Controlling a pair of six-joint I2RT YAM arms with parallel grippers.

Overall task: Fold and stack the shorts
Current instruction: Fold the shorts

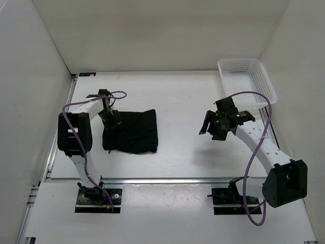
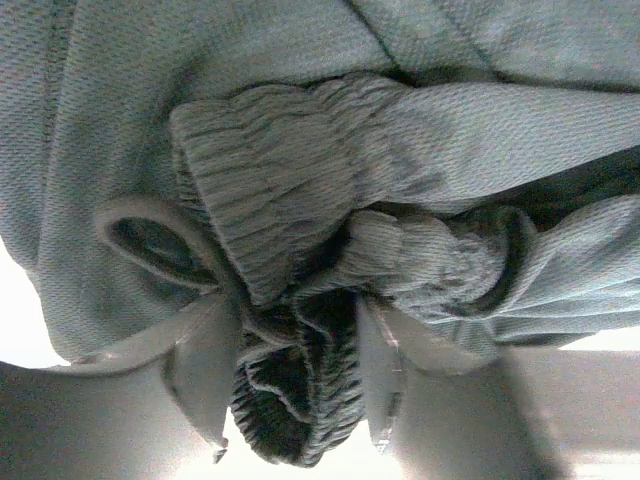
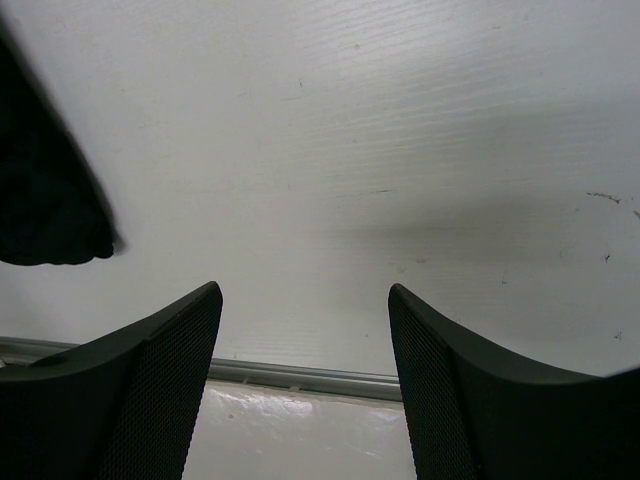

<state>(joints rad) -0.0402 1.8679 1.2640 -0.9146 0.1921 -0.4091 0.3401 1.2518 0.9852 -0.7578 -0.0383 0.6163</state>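
The shorts [image 1: 134, 131] are lying folded into a dark block on the left of the counter [image 1: 183, 101]. Their bunched waistband [image 2: 300, 190] is being pinched between the fingers of the left claw [image 2: 297, 435]. The right claw [image 3: 305, 380] is being held with its fingers apart over bare counter, well apart from the cloth. Only a gathered ridge of elastic is being gripped. On a lift the fabric could therefore slip free, the fold could be dragged open, or the loose drawstring loop [image 2: 110, 225] could be snagged.
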